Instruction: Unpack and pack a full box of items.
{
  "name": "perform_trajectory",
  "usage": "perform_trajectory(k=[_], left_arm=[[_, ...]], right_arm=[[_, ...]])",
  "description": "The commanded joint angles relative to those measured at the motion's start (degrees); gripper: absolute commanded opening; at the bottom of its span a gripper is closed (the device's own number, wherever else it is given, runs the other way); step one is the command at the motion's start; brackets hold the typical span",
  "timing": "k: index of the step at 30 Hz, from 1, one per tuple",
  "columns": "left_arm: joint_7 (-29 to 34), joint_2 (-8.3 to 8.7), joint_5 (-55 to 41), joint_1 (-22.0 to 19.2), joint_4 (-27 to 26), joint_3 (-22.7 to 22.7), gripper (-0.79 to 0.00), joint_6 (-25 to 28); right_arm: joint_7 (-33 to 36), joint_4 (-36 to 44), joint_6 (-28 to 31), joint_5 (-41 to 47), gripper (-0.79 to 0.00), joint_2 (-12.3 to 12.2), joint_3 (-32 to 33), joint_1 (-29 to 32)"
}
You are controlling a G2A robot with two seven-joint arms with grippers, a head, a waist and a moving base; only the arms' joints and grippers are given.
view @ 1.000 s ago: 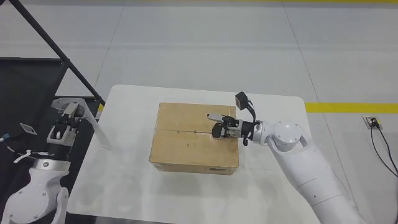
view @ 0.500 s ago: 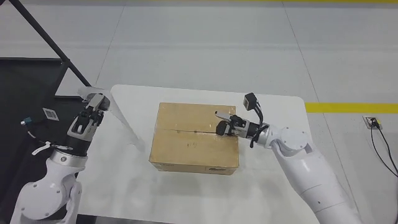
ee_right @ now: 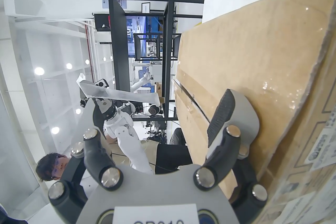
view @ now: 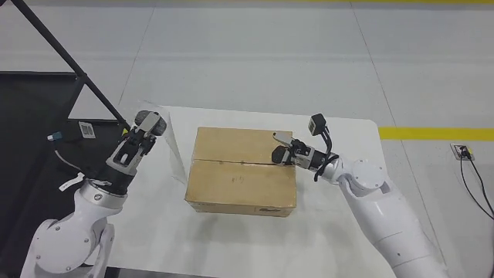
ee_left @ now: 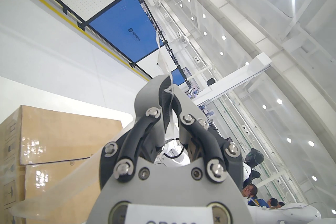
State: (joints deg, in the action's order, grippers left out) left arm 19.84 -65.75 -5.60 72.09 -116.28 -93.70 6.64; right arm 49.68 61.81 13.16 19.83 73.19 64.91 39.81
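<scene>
A closed brown cardboard box (view: 241,177) sits in the middle of the white table (view: 340,135), with a seam along its top. My left gripper (view: 147,123) hovers off the box's left side and is shut on a strip of clear tape (view: 171,148). In the left wrist view its fingertips (ee_left: 168,96) pinch the tape (ee_left: 160,51), with the box (ee_left: 60,135) just beyond. My right gripper (view: 282,148) is over the box's right edge, open. In the right wrist view one finger (ee_right: 225,114) lies against the box top (ee_right: 252,51) beside the seam.
A black frame post (view: 69,62) slants past the table's left corner, with a dark floor area (view: 38,116) behind it. There is free table surface to the left and right of the box. A yellow floor line (view: 432,133) runs to the right.
My left arm has swung in from the far left towards the box, carrying the tape strip. My right gripper has slid rightwards along the box top to its right edge.
</scene>
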Motion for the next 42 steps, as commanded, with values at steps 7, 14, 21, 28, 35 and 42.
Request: perform_trajectory(k=[7,14,21,28,35,42], left_arm=[[0.00,0.00,0.00,0.00,0.00,0.00,-0.785,0.00],[-2.48,-0.55,-6.49,-1.81,-1.19,2.94,-0.785,-4.48],[-8.38,-1.63,-10.03,-7.82,0.34,9.78,-0.785,-7.93],[-11.81,-2.37,-13.83,-10.28,1.28,13.10,-0.785,-10.71],[-12.13,-2.39,-13.58,-10.06,1.25,13.06,-0.785,-10.63],[-16.06,-3.27,-14.24,-12.05,0.42,16.76,-0.785,-11.33]], right_arm=[[-0.58,1.07,0.11,-0.17,0.000,-0.21,0.69,0.83],[-3.98,5.36,5.50,-6.43,0.000,-0.26,-0.41,2.22],[-14.91,12.32,15.00,-20.68,0.000,-0.77,-0.04,6.57],[-18.57,16.42,15.44,-27.35,0.000,-1.22,0.76,9.60],[-19.38,17.02,16.02,-30.61,0.000,-1.18,-0.22,10.31],[-25.47,17.25,19.08,-44.89,0.000,-0.14,-5.64,7.57]])
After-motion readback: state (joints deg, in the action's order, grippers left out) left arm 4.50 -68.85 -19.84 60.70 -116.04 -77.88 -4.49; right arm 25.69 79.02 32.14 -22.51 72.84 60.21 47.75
